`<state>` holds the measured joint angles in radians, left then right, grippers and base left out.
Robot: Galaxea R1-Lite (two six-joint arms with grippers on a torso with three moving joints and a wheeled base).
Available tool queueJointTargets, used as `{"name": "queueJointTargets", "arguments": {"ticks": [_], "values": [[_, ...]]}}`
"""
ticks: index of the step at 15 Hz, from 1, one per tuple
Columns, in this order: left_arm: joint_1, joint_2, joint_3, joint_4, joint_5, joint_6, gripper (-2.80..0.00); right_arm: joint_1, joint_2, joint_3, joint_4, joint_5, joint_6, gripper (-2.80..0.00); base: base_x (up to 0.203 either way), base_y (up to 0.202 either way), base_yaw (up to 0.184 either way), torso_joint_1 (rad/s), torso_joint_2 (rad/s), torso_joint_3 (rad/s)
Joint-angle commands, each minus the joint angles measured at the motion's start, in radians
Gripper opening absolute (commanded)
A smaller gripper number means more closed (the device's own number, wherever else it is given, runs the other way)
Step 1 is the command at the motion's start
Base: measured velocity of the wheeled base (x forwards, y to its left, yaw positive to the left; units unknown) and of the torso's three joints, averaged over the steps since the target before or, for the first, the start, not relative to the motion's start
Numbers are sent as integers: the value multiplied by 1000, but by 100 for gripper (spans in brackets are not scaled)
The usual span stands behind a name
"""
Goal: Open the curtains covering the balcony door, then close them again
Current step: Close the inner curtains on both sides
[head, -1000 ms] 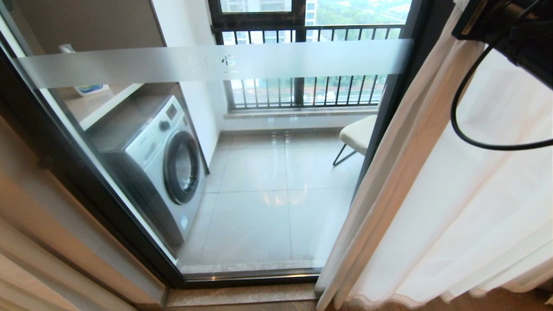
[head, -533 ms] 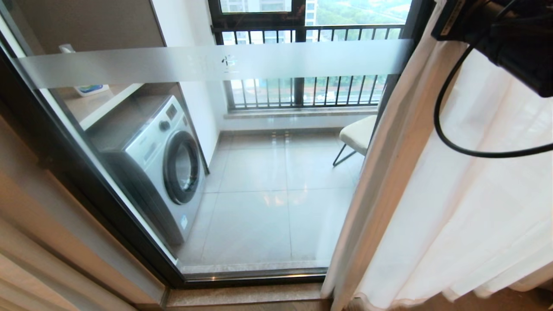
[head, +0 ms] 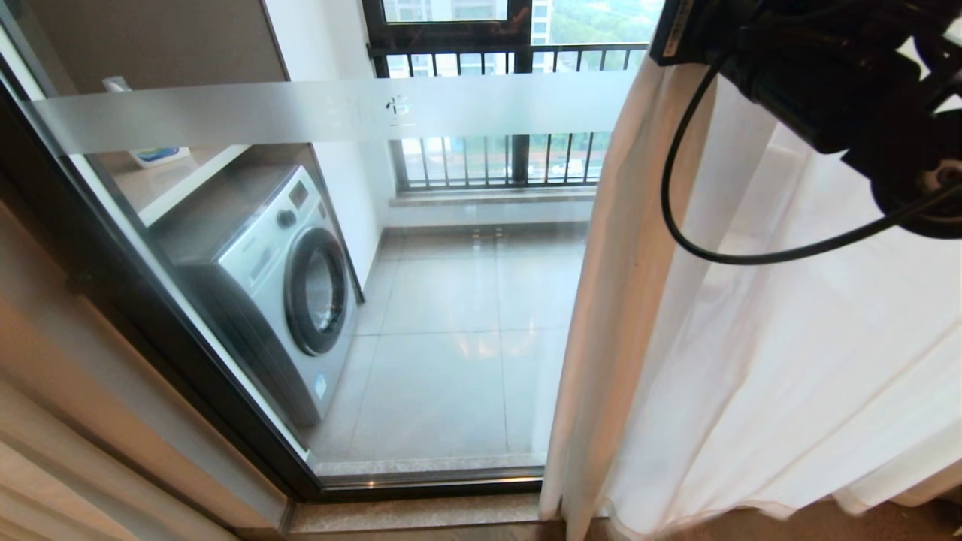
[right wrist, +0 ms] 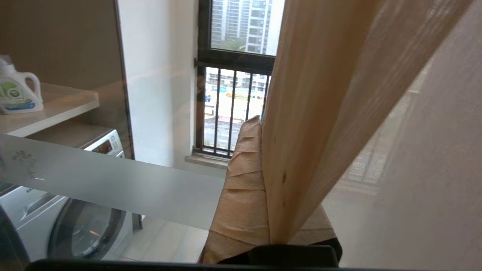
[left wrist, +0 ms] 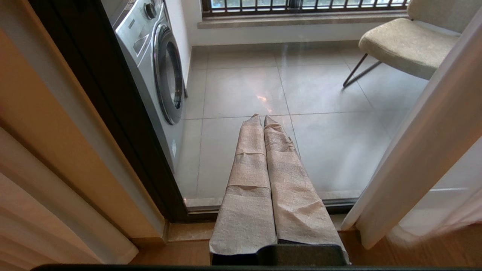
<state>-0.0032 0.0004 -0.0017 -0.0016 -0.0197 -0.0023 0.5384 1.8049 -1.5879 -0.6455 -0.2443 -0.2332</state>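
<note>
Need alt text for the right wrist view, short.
The right pincer, its paper-wrapped fingers shut on the edge of the sheer white curtain, is up against the glass balcony door with its frosted horizontal band. Behind the glass are a white washing machine and a white detergent jug.

curtains (head: 639, 300): white, sheer, right side | balcony door (head: 451, 338): glass, half uncovered

Behind the balcony door (head: 421, 315), a washing machine (head: 278, 285) stands left; the curtains (head: 714, 361) hang right, before the glass.
</note>
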Motion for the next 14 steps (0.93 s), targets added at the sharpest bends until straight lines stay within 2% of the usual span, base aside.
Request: {"name": "queueJointTargets", "arguments": {"ticks": [1,6,11,14], "values": [[0,0,0,0,0,-1,-280,40,62,-28,-4,-1,-25,-280,0,0,0,0,0,0],[0,0,0,0,0,-1,-280,87,91,-32,-14,-1,-38,-280,0,0,0,0,0,0],[0,0,0,0,0,-1,-280,89,94,-33,-16,-3,-38,-280,0,0,0,0,0,0],[0,0,0,0,0,-1,-280,84,80,-34,-16,-49,-36,-280,0,0,0,0,0,0]]}}
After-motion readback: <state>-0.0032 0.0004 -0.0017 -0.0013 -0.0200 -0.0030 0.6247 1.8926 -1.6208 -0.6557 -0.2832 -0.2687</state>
